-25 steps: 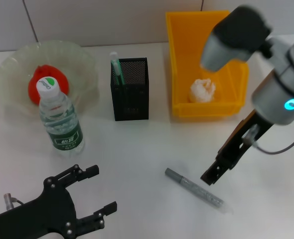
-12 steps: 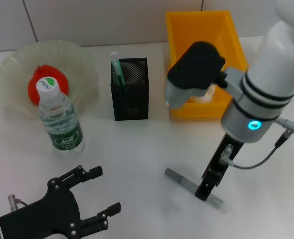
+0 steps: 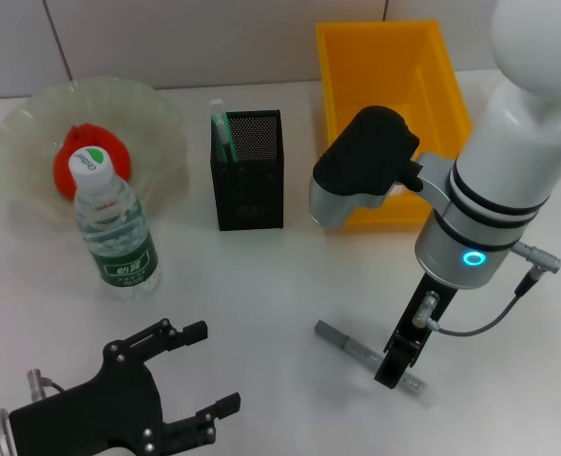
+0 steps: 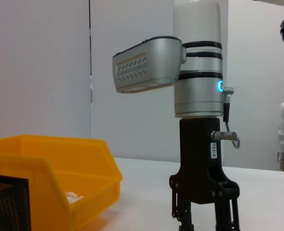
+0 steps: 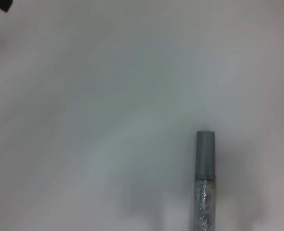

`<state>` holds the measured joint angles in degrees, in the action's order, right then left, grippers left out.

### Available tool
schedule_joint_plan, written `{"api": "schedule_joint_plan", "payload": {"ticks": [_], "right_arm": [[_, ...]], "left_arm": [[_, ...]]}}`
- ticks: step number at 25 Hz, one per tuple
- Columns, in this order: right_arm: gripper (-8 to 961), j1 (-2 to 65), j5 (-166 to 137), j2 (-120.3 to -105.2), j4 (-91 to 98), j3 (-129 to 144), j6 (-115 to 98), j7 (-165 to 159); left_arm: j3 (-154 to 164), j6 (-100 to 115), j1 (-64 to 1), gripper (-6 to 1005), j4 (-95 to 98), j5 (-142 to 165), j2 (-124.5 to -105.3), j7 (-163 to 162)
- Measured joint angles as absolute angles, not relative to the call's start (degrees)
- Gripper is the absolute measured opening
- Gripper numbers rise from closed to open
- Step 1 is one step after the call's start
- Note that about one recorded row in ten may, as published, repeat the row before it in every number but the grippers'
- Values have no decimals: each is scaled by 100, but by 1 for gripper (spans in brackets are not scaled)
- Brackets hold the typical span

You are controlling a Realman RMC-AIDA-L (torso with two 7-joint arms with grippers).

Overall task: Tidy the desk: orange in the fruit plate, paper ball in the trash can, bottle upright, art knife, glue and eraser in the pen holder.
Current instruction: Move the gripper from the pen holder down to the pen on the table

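The bottle [image 3: 114, 228] carries a green label with white characters too small to read, and its white cap bears a green leaf-like mark. A small white tag on the right arm's wrist block, seen from the left wrist view, shows digits that cannot be made out with certainty.

The right hand [image 3: 396, 363] points straight down at the glue [image 3: 368, 357], a grey stick with a glittery clear barrel lying flat on the white surface [image 3: 261, 285]. The hand's tip sits right over the barrel's far half, at or just above it; contact cannot be confirmed. In the left wrist view the right hand [image 4: 205, 222] shows two black fingers [image 4: 183, 211] hanging a little apart (their tips fall below the picture's edge), so the gap at the glue itself cannot be judged. The right wrist view shows the glue's [image 5: 204, 180] grey cap end on bare surface.

The left hand [image 3: 181, 380] hovers at the near-left edge, its black fingers spread wide, gripping nothing.

The bottle stands upright just in front of the fruit plate [image 3: 14, 142], which holds the orange [image 3: 71, 161]. The black mesh pen holder [image 3: 248, 171] has a green-and-white item [image 3: 222, 128] standing in it. The yellow trash can [image 3: 357, 66] sits behind the right arm; white paper ball [image 4: 74, 196] shows inside it from the left wrist view.
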<state>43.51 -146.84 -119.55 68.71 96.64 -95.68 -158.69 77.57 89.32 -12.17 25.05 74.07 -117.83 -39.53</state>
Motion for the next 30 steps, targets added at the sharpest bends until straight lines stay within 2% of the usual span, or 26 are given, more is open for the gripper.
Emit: {"api": "schedule_joint_plan", "payload": {"ticks": [13, 19, 30], "right_arm": [[467, 4363, -14621, -11962, 6714, 9721, -9403, -15873], [401, 4375, -14617, -11970, 6691, 9815, -9335, -15878], [398, 4474, -14615, -11980, 6522, 10040, -9238, -15938]], "left_arm": [[7774, 8955, -1236, 800, 2505, 7427, -11786, -3971], [7786, 8951, -1274, 800, 2505, 7427, -11786, -3973], [7787, 8930, -1293, 800, 2477, 7426, -11795, -3964]]}}
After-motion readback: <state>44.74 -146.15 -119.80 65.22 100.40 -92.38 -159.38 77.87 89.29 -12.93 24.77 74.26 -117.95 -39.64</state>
